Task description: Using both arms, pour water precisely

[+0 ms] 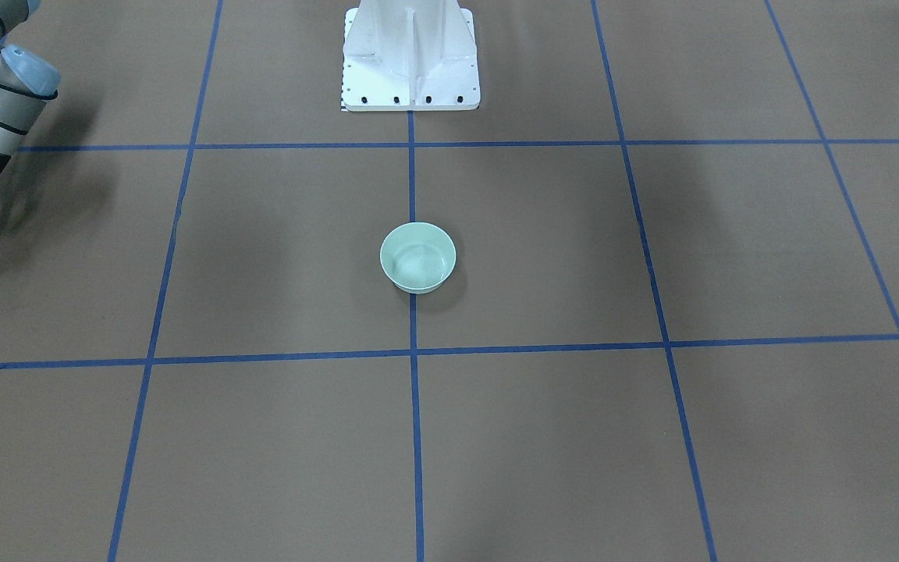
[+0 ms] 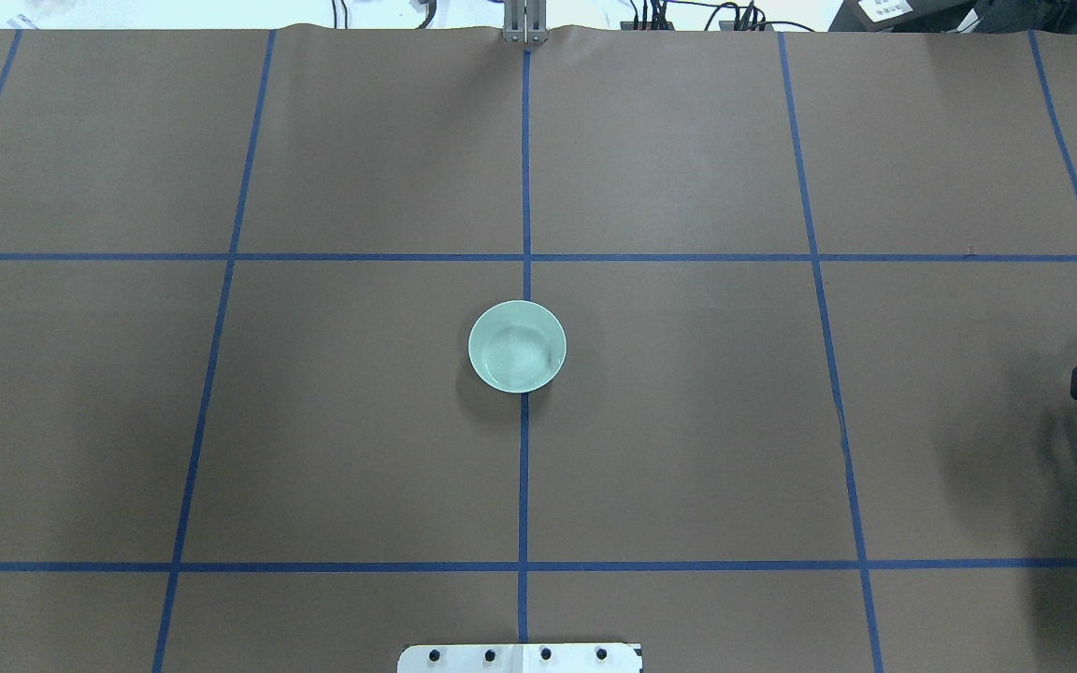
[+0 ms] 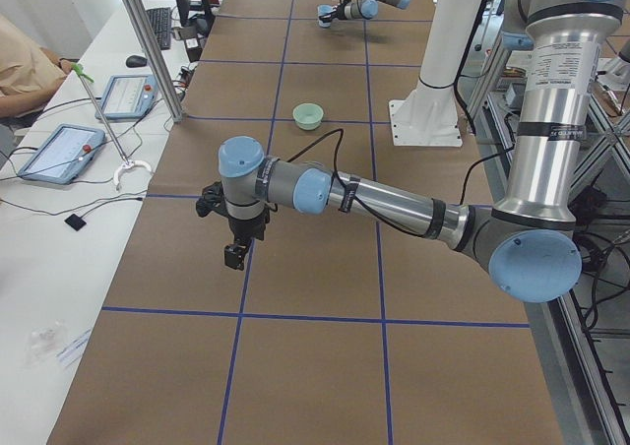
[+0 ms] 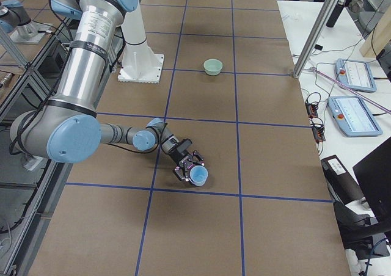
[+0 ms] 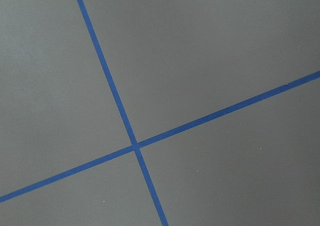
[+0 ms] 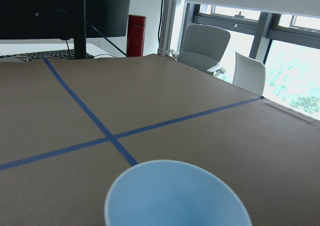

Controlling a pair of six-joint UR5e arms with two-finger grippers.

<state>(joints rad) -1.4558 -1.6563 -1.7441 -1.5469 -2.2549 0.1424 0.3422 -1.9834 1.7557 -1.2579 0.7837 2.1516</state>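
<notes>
Water [image 1: 412, 270]: at most a faint pale glint low inside the pale green bowl [image 1: 418, 287]. The light-blue cup [image 6: 175, 186] shows only blue inside in the right wrist view, so I cannot tell whether it holds any.
Bowl: upright on the brown worktop [image 2: 688, 421], sitting on the middle blue tape line [image 2: 524, 486].
Cup: upright, mouth up, well apart from the bowl toward the robot's right end of the worktop. I cannot tell whether it rests on the worktop or hangs just over it.
Right gripper [image 4: 192, 170]: low and level, its black fingers [image 4: 182, 170] open around the cup.
Right arm [image 4: 85, 56]: reaches out low, away from the bowl.
Left gripper [image 3: 235, 258]: points down over the worktop, well apart from the bowl toward the robot's left end. Only the side camera shows it; its fingers are spread.
Left arm [image 3: 384, 204]: stretched level above the worktop.
Left wrist view: worktop and a crossing of two tape lines.
White pedestal [image 1: 410, 55]: bolted down on the robot's side of the bowl, on the same tape line.
Writing: small white lettering on the right gripper's body in the front view, too small to read. The screens of the teach pendants [image 4: 351, 114], on the side desk across the bowl from the pedestal, cannot be read.
Beyond the worktop: a red flask [image 6: 135, 35], a black monitor [image 6: 65, 8] and pale chairs [image 6: 205, 45].
</notes>
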